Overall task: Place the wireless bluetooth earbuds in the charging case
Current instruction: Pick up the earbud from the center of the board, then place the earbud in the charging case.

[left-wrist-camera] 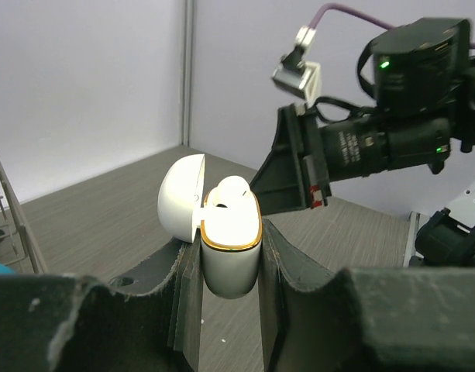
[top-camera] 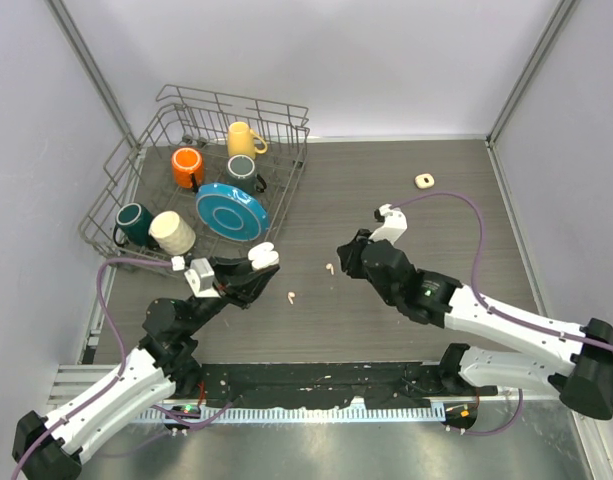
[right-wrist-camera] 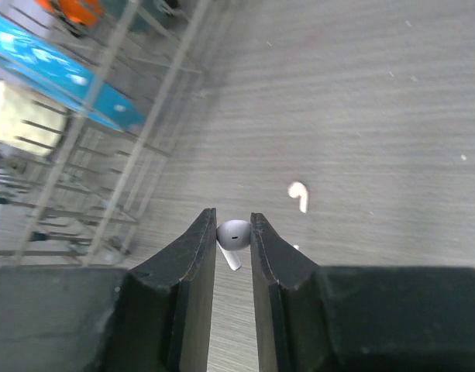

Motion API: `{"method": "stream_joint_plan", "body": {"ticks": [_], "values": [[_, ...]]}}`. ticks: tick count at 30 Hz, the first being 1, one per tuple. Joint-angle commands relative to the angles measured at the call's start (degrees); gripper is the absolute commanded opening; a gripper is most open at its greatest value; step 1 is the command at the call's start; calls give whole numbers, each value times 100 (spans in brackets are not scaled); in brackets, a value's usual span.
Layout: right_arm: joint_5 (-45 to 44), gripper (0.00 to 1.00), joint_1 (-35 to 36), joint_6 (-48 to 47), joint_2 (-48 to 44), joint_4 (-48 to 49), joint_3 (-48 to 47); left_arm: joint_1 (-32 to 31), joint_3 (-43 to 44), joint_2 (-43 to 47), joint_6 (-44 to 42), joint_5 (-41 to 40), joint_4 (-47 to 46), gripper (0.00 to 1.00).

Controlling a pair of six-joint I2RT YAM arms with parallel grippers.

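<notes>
My left gripper (top-camera: 248, 277) is shut on the white charging case (top-camera: 264, 257) and holds it above the table. In the left wrist view the gripper (left-wrist-camera: 231, 236) clamps the gold-rimmed case body (left-wrist-camera: 231, 256), with the lid (left-wrist-camera: 179, 205) swung open to the left. A white rounded earbud head (left-wrist-camera: 234, 190) sits in the opening. My right gripper (right-wrist-camera: 233, 221) is shut on a white earbud (right-wrist-camera: 235, 234), stem pointing down. In the top view this gripper (top-camera: 343, 258) is right of the case, with the earbud (top-camera: 329, 268) at its tips. Another earbud (top-camera: 291, 296) lies on the table and also shows in the right wrist view (right-wrist-camera: 298, 191).
A wire dish rack (top-camera: 156, 130) at the back left holds several mugs and a blue plate (top-camera: 231, 211). A small cream square object (top-camera: 423, 180) lies at the back right. My right gripper's fingers (left-wrist-camera: 287, 174) hang close behind the case in the left wrist view.
</notes>
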State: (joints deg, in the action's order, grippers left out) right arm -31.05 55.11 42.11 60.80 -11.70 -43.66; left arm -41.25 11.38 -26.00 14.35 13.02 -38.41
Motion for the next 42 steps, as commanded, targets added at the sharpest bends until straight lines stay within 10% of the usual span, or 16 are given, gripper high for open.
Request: {"method": "stream_joint_plan", "body": {"ticks": [1, 17, 42], "values": [[-850, 1, 421, -360, -506, 1144, -28, -23, 22, -125, -2, -71, -518, 0], [-535, 1, 1335, -1380, -675, 4201, -195, -23, 136, -546, 86, 60, -869, 0], [477, 1, 1748, -1846, 653, 4457, -855, -14, 251, -810, 200, 201, -1054, 0]]}}
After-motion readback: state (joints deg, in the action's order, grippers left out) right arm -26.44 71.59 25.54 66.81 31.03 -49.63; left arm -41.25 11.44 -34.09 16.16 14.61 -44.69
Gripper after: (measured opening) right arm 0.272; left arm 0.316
